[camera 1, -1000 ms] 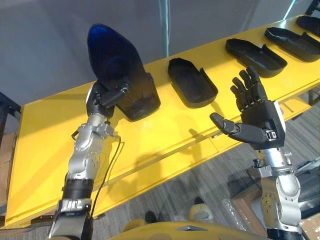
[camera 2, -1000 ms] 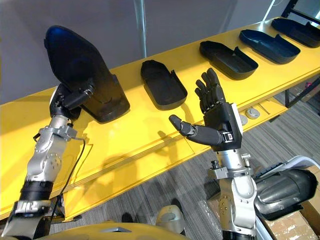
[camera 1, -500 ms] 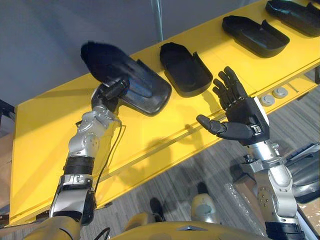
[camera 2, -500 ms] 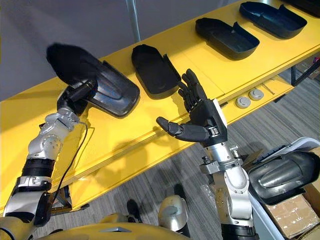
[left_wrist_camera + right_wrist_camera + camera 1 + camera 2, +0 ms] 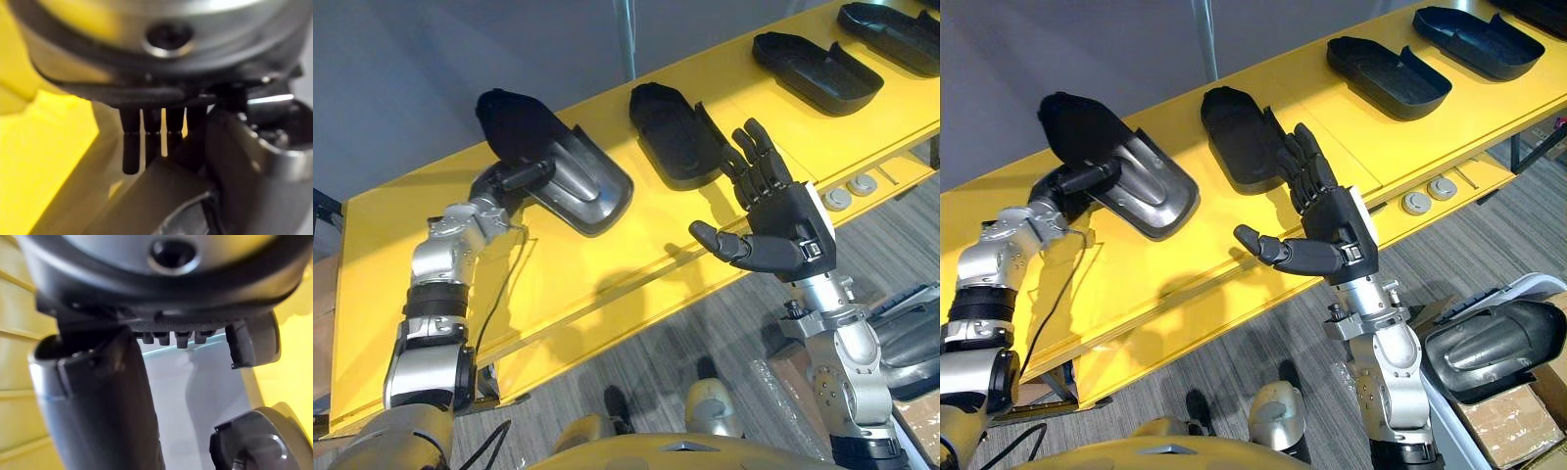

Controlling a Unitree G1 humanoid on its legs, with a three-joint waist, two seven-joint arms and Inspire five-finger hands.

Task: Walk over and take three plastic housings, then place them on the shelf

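Note:
My left hand (image 5: 507,180) is shut on the rim of a black plastic housing (image 5: 570,174), its thumb lying across the edge. The housing tilts hollow side up, with its lower end at the yellow table (image 5: 607,269); I cannot tell if it touches. In the left wrist view my fingers (image 5: 130,147) lie against the housing's grey outer wall (image 5: 161,196). My right hand (image 5: 781,235) hovers open above the table's front edge, fingers straight and thumb out. A second housing (image 5: 668,132) lies on the table just beyond its fingertips.
Three more black housings (image 5: 817,73) (image 5: 891,24) lie further right along the table. Two round metal discs (image 5: 838,199) sit near its front edge. A dark grey shell (image 5: 1489,348) and a cardboard box (image 5: 1513,421) are on the floor at the right.
My left hand has swung the housing down from upright to a low tilt at the table, and the arm has drawn left. The right hand stays open. The camera has shifted.

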